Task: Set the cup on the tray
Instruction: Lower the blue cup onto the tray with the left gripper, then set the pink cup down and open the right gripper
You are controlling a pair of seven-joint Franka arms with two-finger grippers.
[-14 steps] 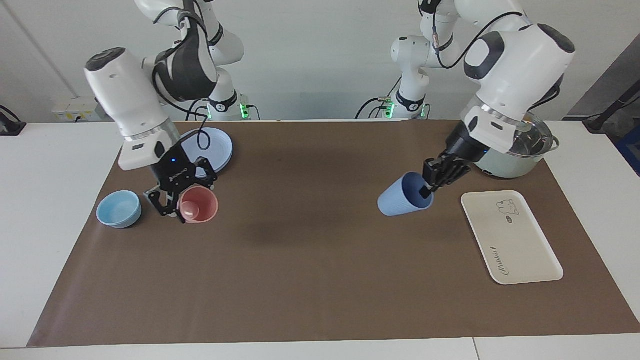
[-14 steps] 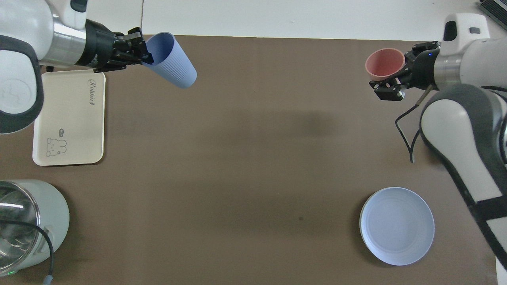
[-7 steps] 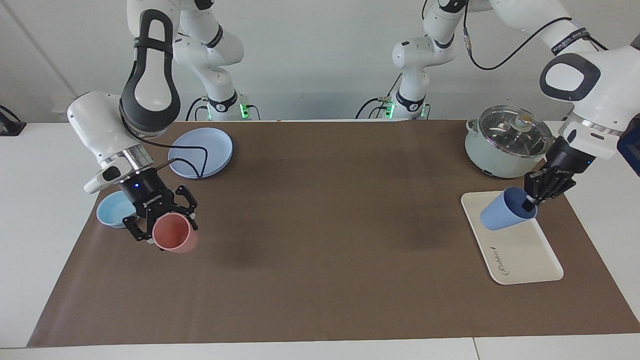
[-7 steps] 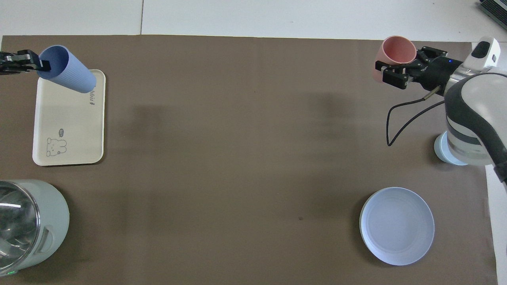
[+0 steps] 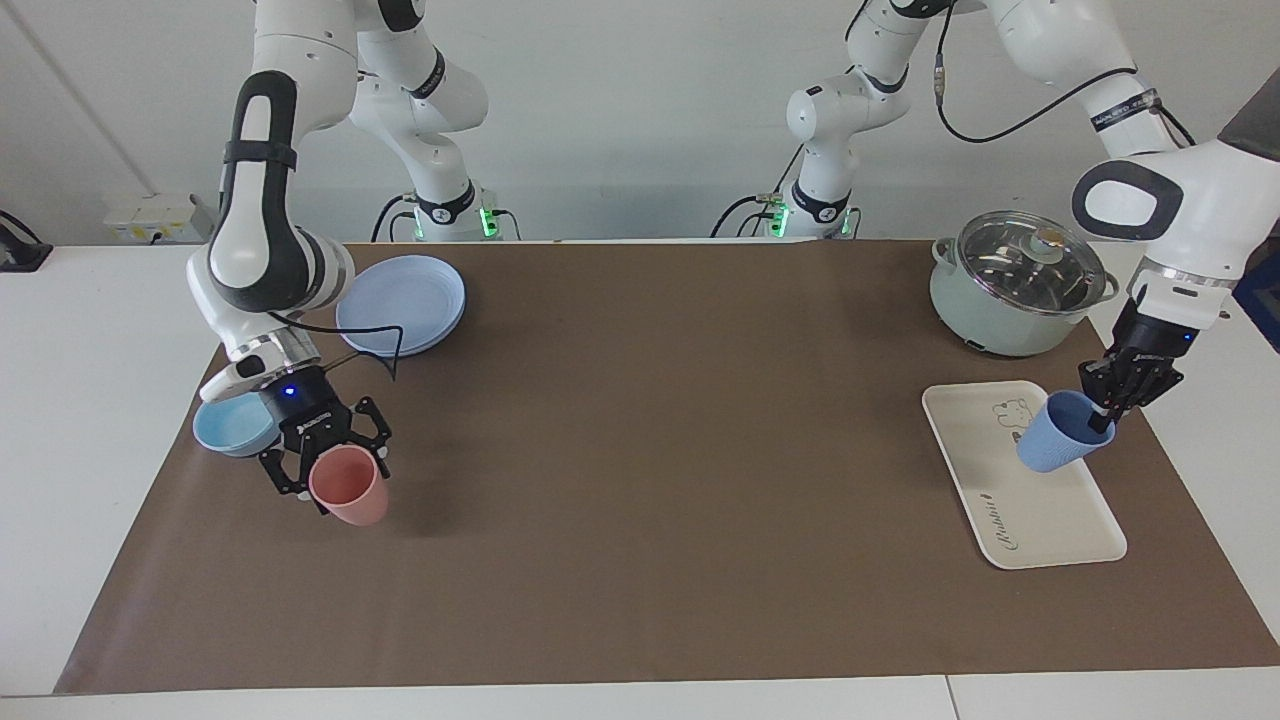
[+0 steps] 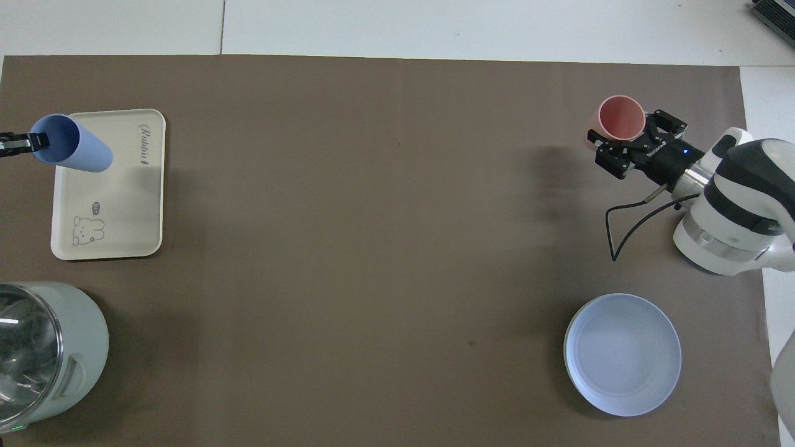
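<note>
Brown mat: left gripper [image 5: 1102,412] pinches the cup [image 5: 1056,446] by its rim, tilted over the tray [image 5: 1040,520] at three o'clock. Released tilted, it could topple off. Right gripper [image 5: 328,470] holds the pink tumbler [image 5: 348,486].

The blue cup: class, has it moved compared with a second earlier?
Yes. The blue cup, held by the left tool, moved from over the mat to over the tray, tilted.

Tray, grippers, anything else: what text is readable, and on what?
"Rabbit", cursive: on the tray, at its end farther from the robots.
Small oval mark beside the tray's bear drawing: too small to read.
White lettering on the right gripper body: too small to read.
Nothing else legible.
</note>
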